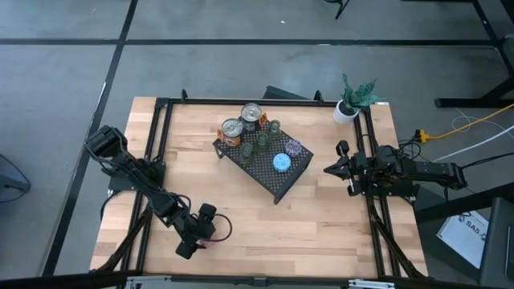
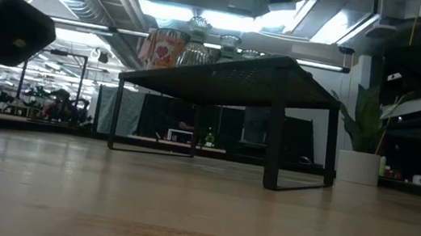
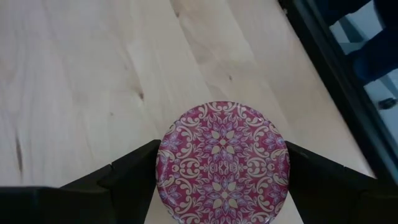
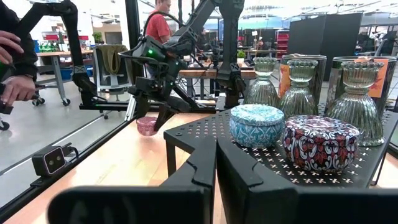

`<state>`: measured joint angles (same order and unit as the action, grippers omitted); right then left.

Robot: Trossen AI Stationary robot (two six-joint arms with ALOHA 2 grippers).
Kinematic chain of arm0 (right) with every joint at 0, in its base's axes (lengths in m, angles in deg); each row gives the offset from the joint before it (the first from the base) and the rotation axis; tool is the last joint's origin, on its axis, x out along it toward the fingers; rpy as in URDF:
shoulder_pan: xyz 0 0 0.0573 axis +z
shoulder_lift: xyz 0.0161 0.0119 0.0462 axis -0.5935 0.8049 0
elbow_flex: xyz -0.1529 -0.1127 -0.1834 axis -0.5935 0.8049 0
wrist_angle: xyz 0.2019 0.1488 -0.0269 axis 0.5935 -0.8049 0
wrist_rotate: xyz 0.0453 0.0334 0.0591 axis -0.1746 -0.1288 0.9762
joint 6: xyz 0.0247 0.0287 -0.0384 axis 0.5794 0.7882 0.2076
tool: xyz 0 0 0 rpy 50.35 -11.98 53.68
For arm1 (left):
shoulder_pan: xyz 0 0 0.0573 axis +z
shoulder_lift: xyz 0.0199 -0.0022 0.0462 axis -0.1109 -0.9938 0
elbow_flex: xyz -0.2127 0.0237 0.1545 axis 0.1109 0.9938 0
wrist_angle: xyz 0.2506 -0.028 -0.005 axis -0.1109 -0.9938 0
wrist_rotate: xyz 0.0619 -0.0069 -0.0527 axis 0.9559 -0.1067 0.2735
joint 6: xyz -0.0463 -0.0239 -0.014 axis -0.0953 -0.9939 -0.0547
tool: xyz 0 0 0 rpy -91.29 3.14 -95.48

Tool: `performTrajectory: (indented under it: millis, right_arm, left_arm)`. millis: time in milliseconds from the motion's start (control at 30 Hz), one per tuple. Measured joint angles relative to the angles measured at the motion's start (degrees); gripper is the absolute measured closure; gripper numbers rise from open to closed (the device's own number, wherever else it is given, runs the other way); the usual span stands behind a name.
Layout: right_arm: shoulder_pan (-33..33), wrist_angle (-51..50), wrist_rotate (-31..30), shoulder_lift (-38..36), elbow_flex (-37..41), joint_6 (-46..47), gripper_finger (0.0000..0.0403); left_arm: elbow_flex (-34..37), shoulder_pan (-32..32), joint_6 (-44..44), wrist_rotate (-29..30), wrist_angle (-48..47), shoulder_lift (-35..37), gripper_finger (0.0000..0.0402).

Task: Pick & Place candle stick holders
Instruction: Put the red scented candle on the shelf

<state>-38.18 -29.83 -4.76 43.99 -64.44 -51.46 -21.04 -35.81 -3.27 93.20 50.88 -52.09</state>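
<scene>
A pink candle stick holder [image 3: 222,163], round with a flowered lid, sits between the fingers of my left gripper [image 1: 202,234], near the table's front edge, left of the middle. In the right wrist view the same holder [image 4: 148,126] shows under the left gripper [image 4: 152,115]. A blue holder [image 4: 256,124], a purple patterned one [image 4: 320,142] and several green glass ones [image 4: 301,87] stand on a black perforated stand [image 1: 269,172] in the middle of the table. My right gripper [image 1: 328,169] waits shut at the right edge, pointing level at the stand. My left gripper pinches the pink holder by its round side wall [image 3: 163,160], one finger [image 3: 134,171] on each of two opposite sides, just under the lid. The fingers slant down from the table's far left. The holder stands upright; whether its base is off the table I cannot tell.
Two printed tins [image 1: 233,128] stand at the stand's far corner. A white pot with a green plant [image 1: 347,111] is at the far right corner. A black frame rail [image 3: 339,81] runs along the table edge near the left gripper. People are in the room beyond.
</scene>
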Motion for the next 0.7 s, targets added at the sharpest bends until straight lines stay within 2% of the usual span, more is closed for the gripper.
performTrajectory:
  millis: [133, 433, 700]
  right_arm:
    - [0.0, 0.02, -0.01, 0.0, 0.0, -0.01, 0.0387]
    - [-0.01, 0.01, 0.01, 0.0, -0.01, -0.01, 0.0387]
    - [-0.01, 0.01, 0.01, 0.0, 0.0, -0.01, 0.0387]
  left_arm:
    - [-2.27, 0.75, -2.71, -0.44, -4.11, 0.0, 0.0093]
    - [-7.54, 5.13, -2.33, -1.93, -11.28, 0.0, 0.0093]
    - [-17.34, 11.39, -5.19, -2.06, -21.71, 0.0, 0.0094]
